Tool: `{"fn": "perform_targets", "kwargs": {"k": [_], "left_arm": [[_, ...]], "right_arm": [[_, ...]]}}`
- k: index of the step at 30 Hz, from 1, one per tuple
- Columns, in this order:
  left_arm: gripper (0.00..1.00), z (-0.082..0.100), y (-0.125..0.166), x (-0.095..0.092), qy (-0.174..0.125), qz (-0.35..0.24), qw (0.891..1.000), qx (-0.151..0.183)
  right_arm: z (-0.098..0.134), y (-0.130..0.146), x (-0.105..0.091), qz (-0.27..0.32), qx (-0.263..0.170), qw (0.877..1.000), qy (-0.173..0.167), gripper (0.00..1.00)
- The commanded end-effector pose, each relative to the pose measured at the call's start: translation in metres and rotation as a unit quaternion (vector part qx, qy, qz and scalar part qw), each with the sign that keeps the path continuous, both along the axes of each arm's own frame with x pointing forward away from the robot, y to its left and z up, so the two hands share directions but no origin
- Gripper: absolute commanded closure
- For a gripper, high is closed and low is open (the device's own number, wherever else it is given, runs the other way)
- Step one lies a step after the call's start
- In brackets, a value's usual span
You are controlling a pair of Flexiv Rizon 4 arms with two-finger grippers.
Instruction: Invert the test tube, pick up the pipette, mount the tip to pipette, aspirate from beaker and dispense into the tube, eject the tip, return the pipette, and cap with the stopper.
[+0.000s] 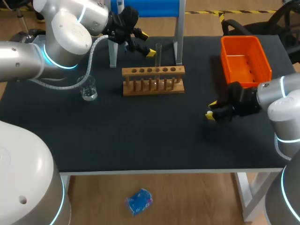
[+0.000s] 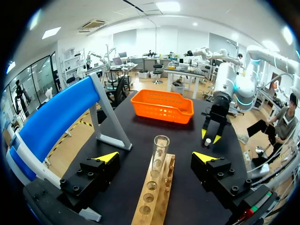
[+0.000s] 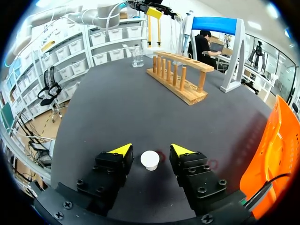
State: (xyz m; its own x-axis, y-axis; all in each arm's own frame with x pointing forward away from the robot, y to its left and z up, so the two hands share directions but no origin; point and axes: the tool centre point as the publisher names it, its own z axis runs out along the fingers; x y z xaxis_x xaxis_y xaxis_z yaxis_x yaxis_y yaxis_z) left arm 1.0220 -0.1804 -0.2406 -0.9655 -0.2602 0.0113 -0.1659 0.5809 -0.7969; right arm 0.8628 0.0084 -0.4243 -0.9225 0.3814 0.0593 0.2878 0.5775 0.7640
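L end effector [image 2: 155, 157] and R end effector [image 3: 151, 150]: both spread, nothing pinched.
Our L one straddles the upright test tube [image 2: 161, 149] in the wooden rack [image 2: 151, 199], fingers clear of it. R one straddles the white stopper [image 3: 150, 160] on the surface [image 3: 122, 108]. Beaker [image 1: 88, 88] sits near the rack's end.
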Motion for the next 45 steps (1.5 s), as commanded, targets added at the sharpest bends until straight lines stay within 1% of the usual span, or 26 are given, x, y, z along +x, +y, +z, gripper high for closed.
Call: {"fn": "perform_targets", "kwargs": {"k": [1, 6, 15, 17, 18, 22, 27, 33, 39, 42, 45], "left_arm": [[0.00, 0.001, 0.000, 0.001, 0.002, -0.001, 1.000, 0.002], [0.00, 0.001, 0.000, 0.001, 0.002, -0.001, 1.000, 0.002], [0.00, 0.001, 0.000, 0.001, 0.002, -0.001, 1.000, 0.002], [0.00, 0.001, 0.000, 0.001, 0.002, -0.001, 1.000, 0.002], [0.00, 0.001, 0.000, 0.001, 0.002, -0.001, 1.000, 0.002], [0.00, 0.001, 0.000, 0.001, 0.002, -0.001, 1.000, 0.002], [0.00, 0.001, 0.000, 0.001, 0.002, -0.001, 1.000, 0.002], [0.00, 0.001, 0.000, 0.001, 0.002, -0.001, 1.000, 0.002], [0.00, 0.001, 0.000, 0.001, 0.002, -0.001, 1.000, 0.002], [0.00, 0.001, 0.000, 0.001, 0.002, -0.001, 1.000, 0.002], [0.00, 0.001, 0.000, 0.001, 0.002, -0.001, 1.000, 0.002]], "right_arm": [[-0.004, 0.001, 0.002, 0.001, 0.000, 1.000, 0.002, 0.51], [-0.004, 0.000, 0.001, 0.001, 0.000, 1.000, 0.004, 0.52], [-0.005, 0.001, 0.000, 0.001, -0.001, 1.000, 0.006, 0.61], [-0.005, 0.001, 0.000, 0.001, -0.002, 1.000, 0.006, 0.66], [-0.005, 0.001, 0.000, 0.000, -0.002, 1.000, 0.006, 0.74], [-0.005, 0.001, -0.001, 0.000, -0.003, 1.000, 0.007, 1.00], [0.001, 0.001, -0.002, 0.001, -0.002, 1.000, 0.004, 1.00], [0.019, -0.002, -0.002, 0.006, -0.006, 1.000, -0.013, 1.00], [0.050, -0.005, -0.001, 0.035, -0.015, 0.999, -0.028, 1.00], [0.068, -0.006, 0.001, 0.054, -0.015, 0.998, -0.029, 1.00], [0.089, -0.007, 0.003, 0.084, -0.005, 0.996, -0.034, 1.00]]}}
